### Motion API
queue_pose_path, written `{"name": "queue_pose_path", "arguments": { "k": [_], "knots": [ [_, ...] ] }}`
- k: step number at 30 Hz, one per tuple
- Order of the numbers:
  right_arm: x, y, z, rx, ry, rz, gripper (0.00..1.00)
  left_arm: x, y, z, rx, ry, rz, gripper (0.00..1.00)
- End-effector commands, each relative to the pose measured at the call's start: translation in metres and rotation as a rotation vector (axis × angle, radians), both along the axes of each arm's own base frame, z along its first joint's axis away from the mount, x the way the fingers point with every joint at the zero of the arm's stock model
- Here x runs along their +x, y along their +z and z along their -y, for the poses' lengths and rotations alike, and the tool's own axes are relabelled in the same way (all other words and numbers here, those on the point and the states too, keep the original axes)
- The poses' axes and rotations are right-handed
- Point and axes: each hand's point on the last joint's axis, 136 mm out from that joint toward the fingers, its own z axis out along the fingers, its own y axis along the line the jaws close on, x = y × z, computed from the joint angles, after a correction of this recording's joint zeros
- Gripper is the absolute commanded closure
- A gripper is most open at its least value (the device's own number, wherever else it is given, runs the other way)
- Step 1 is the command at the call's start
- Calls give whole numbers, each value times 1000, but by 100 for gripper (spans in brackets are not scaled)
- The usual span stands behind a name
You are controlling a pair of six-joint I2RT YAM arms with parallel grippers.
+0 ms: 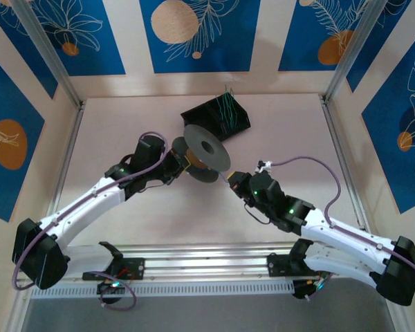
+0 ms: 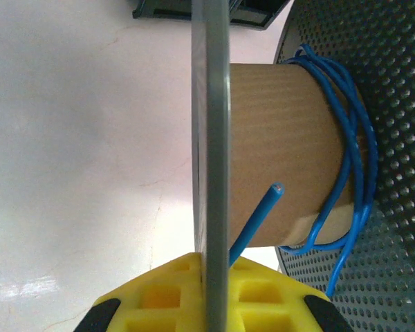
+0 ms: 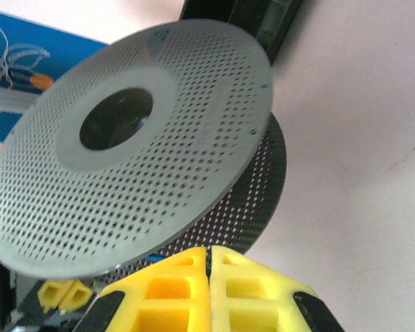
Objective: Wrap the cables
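A spool (image 1: 206,153) with grey perforated flanges and a cardboard core (image 2: 277,138) stands tilted mid-table. A blue cable (image 2: 356,159) runs in a few loose turns round the core, and its cut end (image 2: 263,218) pokes up beside my left gripper's jaws. My left gripper (image 2: 211,266) (image 1: 182,164) is shut on the edge of the near flange (image 2: 211,124). My right gripper (image 3: 209,254) (image 1: 233,178) is shut just below the other flange (image 3: 131,145). A bit of blue cable (image 3: 155,256) shows beside its left finger; whether it is pinched is unclear. Green cables (image 1: 225,111) stick out of a black bin.
The black bin (image 1: 216,119) stands just behind the spool, near the back of the table. Metal rails (image 1: 335,138) and patterned walls border the table. A metal bar (image 1: 200,266) runs along the near edge between the arm bases.
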Motion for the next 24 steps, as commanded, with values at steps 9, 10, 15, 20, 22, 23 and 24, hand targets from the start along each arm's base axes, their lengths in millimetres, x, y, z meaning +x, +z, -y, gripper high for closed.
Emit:
{"name": "queue_pose_path", "arguments": {
  "k": [9, 10, 15, 20, 22, 23, 24],
  "knots": [
    [13, -60, 45, 227, -303, -265, 100, 24, 87, -19, -274, 168, 239, 100],
    [14, -63, 46, 244, -320, -285, 100, 23, 88, -19, -290, 166, 240, 100],
    [28, -68, 48, 338, -354, -345, 100, 17, 98, -9, -342, 115, 248, 100],
    [37, -75, 54, 417, -399, -402, 100, 8, 107, -4, -375, 80, 264, 100],
    [43, -74, 55, 447, -400, -413, 100, 5, 113, -2, -388, 62, 277, 100],
    [45, -74, 56, 458, -401, -414, 100, 4, 115, 0, -395, 48, 281, 100],
    [50, -72, 56, 472, -394, -411, 100, 2, 118, 3, -405, 30, 286, 100]
  ]
}}
